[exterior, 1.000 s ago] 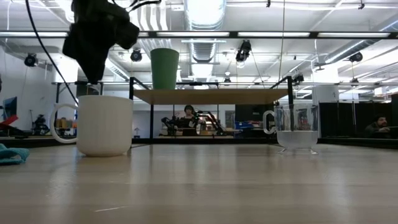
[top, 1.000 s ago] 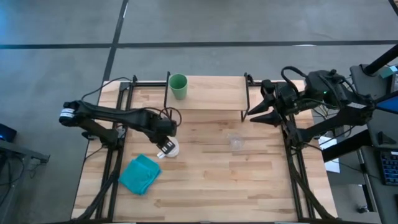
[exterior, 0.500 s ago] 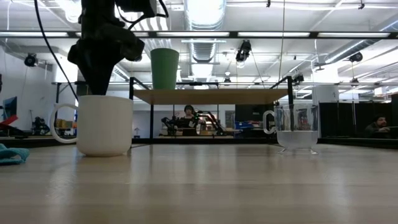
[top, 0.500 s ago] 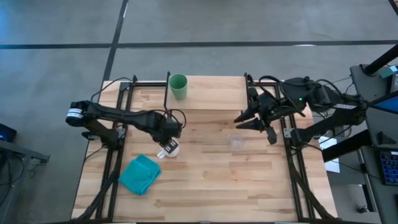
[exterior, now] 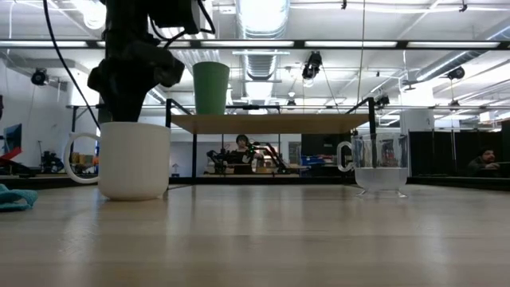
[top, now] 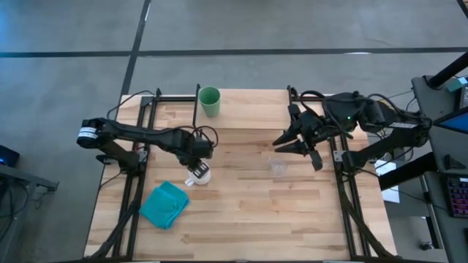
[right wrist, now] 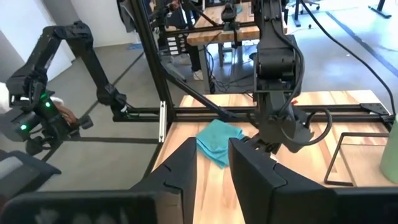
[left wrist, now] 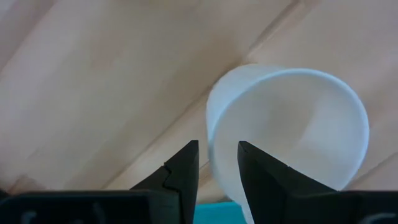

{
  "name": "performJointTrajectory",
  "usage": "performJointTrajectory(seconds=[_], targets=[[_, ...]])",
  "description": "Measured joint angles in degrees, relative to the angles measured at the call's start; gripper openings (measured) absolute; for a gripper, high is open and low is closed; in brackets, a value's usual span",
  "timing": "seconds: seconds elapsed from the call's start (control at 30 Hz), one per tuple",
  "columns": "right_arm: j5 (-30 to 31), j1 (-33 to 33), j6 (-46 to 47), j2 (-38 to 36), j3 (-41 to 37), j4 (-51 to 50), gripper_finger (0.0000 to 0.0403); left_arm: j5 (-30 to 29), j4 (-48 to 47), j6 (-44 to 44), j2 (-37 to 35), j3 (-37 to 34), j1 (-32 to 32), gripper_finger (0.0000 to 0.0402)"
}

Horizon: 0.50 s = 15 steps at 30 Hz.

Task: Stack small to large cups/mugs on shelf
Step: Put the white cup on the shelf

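Note:
The white mug [top: 200, 175] [exterior: 134, 159] stands upright on the table's left half, its handle [exterior: 80, 158] toward the left. My left gripper [left wrist: 217, 169] [exterior: 123, 112] is open right above it. One finger [left wrist: 264, 177] is over the mug's hollow and one finger [left wrist: 181, 171] is outside the rim [left wrist: 210, 124]. The green cup [top: 209, 101] [exterior: 210, 88] stands on the shelf [top: 248, 111] [exterior: 271, 123]. The clear glass [top: 278, 167] [exterior: 380, 163] stands on the table. My right gripper [top: 281, 141] [right wrist: 212, 180] is open, in the air just beyond the glass toward the far edge, by the shelf's right end.
A teal folded cloth [top: 164, 204] [exterior: 14, 198] lies near the left front of the table. Black frame rails [top: 139, 183] run along both table sides. The shelf's thin legs [exterior: 194, 155] stand at the far edge. People and equipment show in the room behind.
My left gripper has come down onto the white mug's rim, shifting slightly toward the table's right. My right arm has swung in from the table's right edge toward the middle, turning about its wrist, and now hangs beyond the clear glass. The mug, glass and green cup have stayed put.

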Motion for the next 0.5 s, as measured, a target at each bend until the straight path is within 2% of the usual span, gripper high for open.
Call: performJointTrajectory(seconds=[0.23,0.3,0.4,0.5], targets=[[0.00,0.00,-0.02,-0.15,0.00,0.01,0.0084,1.20,6.24,-0.41,-0.02,-3.09,0.11,0.0092],[0.00,0.00,-0.02,-0.15,0.00,0.02,0.0082,1.26,6.09,-0.10,-0.02,-3.21,0.11,0.0073],[0.00,0.00,-0.07,-0.15,0.00,0.02,0.0082,1.25,5.79,2.03,-0.02,-3.21,0.13,0.0022],[0.00,0.00,-0.04,-0.15,0.00,0.02,0.0084,1.41,5.22,2.47,-0.02,-2.60,0.13,0.0007]])
